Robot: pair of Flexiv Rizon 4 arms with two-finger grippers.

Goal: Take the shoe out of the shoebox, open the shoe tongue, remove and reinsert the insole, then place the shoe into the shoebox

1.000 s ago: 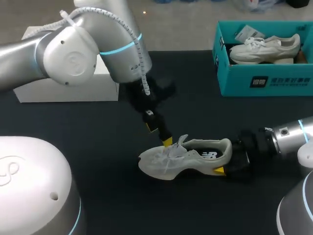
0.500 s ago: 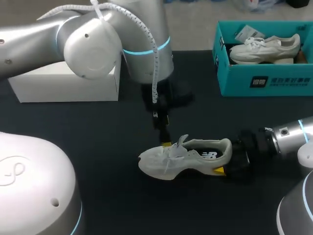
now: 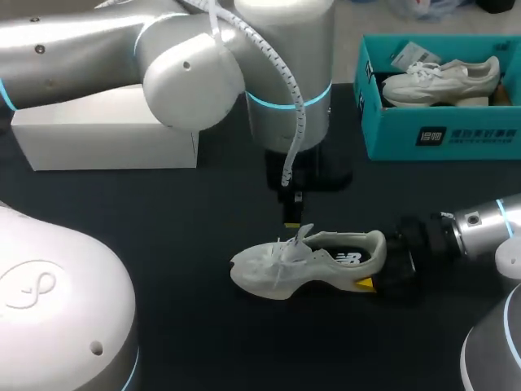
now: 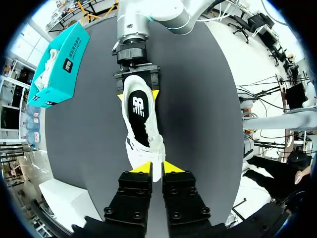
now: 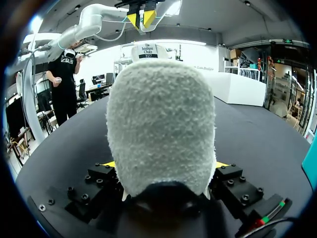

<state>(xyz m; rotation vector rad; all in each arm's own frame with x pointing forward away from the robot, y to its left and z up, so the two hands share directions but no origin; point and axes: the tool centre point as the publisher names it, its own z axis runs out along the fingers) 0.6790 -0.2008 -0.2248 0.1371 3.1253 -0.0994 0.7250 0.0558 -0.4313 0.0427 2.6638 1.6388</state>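
Shoe: the pale shoe [image 3: 305,265] stands on its sole on the black table [image 3: 163,244], well apart from the shoebox [image 3: 440,134].
Insole: a dark insole [image 4: 138,106] lies inside the shoe.
Right gripper: the right gripper [image 3: 391,273] is clamped on the shoe's heel, one yellow-tipped finger on each side.
Left gripper: the left gripper [image 3: 291,220] hangs just above the tongue [image 5: 147,52], its fingers drawn close with only a narrow slit between them, holding nothing.
Shoe to grippers: the heel sits between the right fingers and the toe points away from them. The laced front lies under the left gripper.
Head view: it shows the left gripper's height over the laces, and the second shoe [image 3: 440,80] lying in the teal shoebox.
Left wrist view: looking down past its own gripper [image 4: 156,167], it shows the whole length of the shoe [image 4: 141,121] and both yellow tips of the right gripper [image 4: 137,94] flanking the heel.
Right wrist view: the fuzzy heel [image 5: 161,129] fills the space ahead of its gripper [image 5: 163,166]. The left gripper [image 5: 140,20] shows clear of the tongue.
White box: a white box [image 3: 106,138] rests at the far left of the table.
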